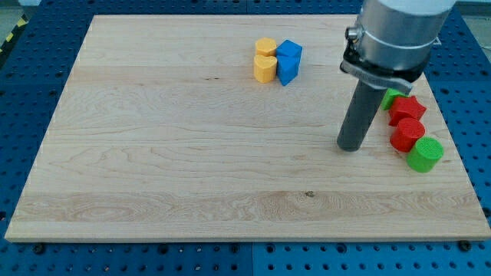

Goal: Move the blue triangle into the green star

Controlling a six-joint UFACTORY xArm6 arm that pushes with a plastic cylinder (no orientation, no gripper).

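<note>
Two blue blocks touch each other at the view's top centre: an upper one [291, 51] and a lower, more pointed one [286, 70] that may be the triangle. A green block [391, 96] at the view's right is partly hidden behind the arm, so I cannot make out its shape. My tip [350, 146] rests on the board to the left of the right-hand cluster, about 50 px from the green block. It is well to the right of and below the blue blocks and touches no block.
Two yellow blocks [265, 47] [265, 68] touch the blue ones on their left. A red star [406, 110], a red block [406, 135] and a green cylinder [424, 155] run down the board's right edge [460, 153]. The arm's grey body [395, 34] hangs above them.
</note>
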